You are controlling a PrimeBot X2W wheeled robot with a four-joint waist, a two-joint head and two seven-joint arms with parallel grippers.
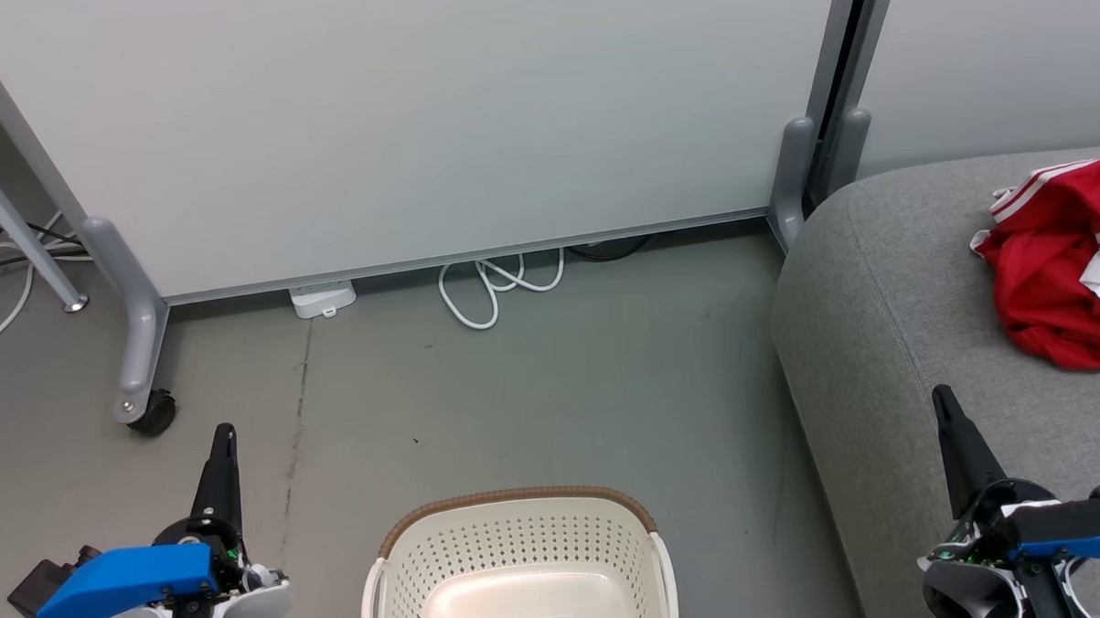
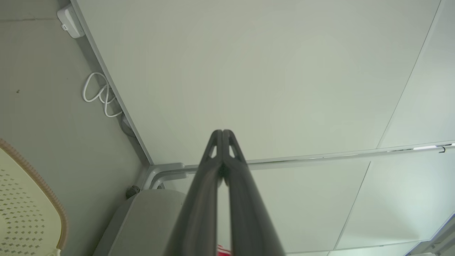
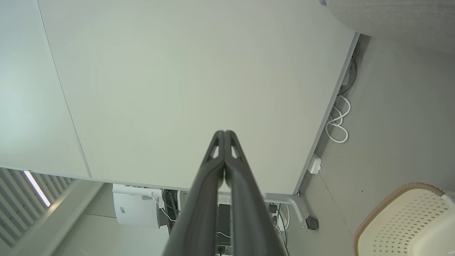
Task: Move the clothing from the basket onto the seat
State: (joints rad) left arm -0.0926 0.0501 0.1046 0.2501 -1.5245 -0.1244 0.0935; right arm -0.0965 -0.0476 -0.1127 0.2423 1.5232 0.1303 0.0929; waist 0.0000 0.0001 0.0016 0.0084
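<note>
Left jaws: pressed together with nothing between them, low at the left of the head view, over the floor [image 1: 562, 391].
Right jaws: pressed together too, gripping nothing, over the near edge of the seat [image 1: 879, 288].
Clothing [image 1: 1061, 264]: a red heap with white trim lying on the seat, ahead of the right jaws and slightly to their right, apart from them.
Basket [image 1: 521, 540]: on the floor between the two pairs of jaws, its bare bottom and a label showing.
Ahead of both jaws: a pale panel [image 1: 415, 122] on a grey wheeled foot [image 1: 140, 360] — a looped white cable [image 1: 490, 293] and a white box [image 1: 323, 299] lie at its base.
</note>
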